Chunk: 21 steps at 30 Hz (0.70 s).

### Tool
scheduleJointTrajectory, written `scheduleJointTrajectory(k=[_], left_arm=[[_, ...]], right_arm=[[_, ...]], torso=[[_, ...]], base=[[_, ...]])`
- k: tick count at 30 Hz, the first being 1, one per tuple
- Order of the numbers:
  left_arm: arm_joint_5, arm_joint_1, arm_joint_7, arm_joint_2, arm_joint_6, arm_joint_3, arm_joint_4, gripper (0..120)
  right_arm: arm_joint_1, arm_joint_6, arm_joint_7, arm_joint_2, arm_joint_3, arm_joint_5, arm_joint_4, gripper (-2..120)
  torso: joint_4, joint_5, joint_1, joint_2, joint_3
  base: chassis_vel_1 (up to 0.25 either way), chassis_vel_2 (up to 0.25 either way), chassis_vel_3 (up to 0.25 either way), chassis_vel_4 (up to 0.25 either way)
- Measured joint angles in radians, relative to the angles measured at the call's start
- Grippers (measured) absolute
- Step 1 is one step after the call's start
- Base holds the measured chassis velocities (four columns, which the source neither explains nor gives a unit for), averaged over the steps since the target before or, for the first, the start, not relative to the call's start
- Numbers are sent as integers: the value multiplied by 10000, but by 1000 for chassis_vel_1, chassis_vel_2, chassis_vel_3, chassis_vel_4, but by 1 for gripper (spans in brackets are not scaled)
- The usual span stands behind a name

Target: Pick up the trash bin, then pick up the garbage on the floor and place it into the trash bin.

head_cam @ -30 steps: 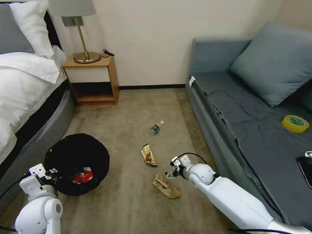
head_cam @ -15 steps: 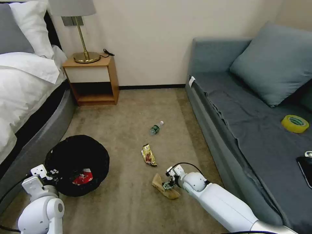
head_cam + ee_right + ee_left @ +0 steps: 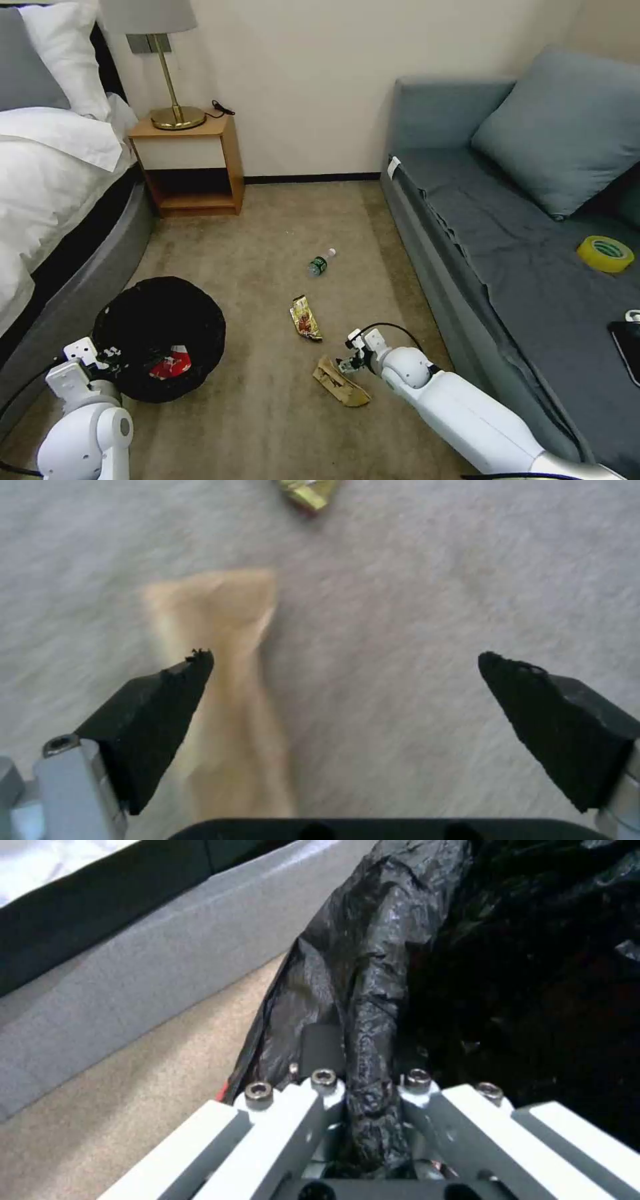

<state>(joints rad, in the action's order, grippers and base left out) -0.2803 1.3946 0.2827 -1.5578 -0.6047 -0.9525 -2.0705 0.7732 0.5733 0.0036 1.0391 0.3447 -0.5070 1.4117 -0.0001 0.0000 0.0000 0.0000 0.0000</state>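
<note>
Right gripper spread wide, nothing between the black pads, hovering low over the carpet. Tan wrapper lying flat beneath one pad, off-centre in the gap, not clasped. In the head view, right gripper just above the far end of the tan wrapper, white arm reaching in from the sofa side.

Left gripper clamped tight on a fold of black bag at the rim of the bin. In the head view, left gripper at the near left edge of the bin, beside the bed. Red-white packet lying inside the bin.

Gold wrapper on the carpet just beyond the tan one, apart from it; also seen as gold wrapper at the edge of the right wrist view. Bottle farther out toward the wall, well apart from both.

Nightstand with a lamp against the wall. Yellow tape and a phone on the sofa.
</note>
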Motion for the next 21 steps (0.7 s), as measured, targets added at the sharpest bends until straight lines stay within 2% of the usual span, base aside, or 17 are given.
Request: scheduleJointTrajectory(k=[5, 13, 15, 21], left_arm=[[-3, -12, -8, -18, -6, 48, -8, 2], [27, 11, -20, -35, -8, 71, -18, 2], [29, 20, -24, -31, -8, 53, -20, 2], [41, 35, -25, -27, -8, 13, -20, 2]], right_arm=[[445, 272, -257, -230, 106, -30, 565, 99], [533, 169, -250, -47, 437, 90, 157, 95], [400, -28, -244, 111, 579, 157, -220, 88], [312, -328, -267, 453, 726, 184, -821, 77]], torso=[[0, 1, 0, 0, 0], [0, 1, 0, 0, 0], [1, -1, 0, 0, 0], [2, 0, 0, 0, 0]], base=[[0, 0, 0, 0], [0, 0, 0, 0], [0, 0, 0, 0], [0, 0, 0, 0]])
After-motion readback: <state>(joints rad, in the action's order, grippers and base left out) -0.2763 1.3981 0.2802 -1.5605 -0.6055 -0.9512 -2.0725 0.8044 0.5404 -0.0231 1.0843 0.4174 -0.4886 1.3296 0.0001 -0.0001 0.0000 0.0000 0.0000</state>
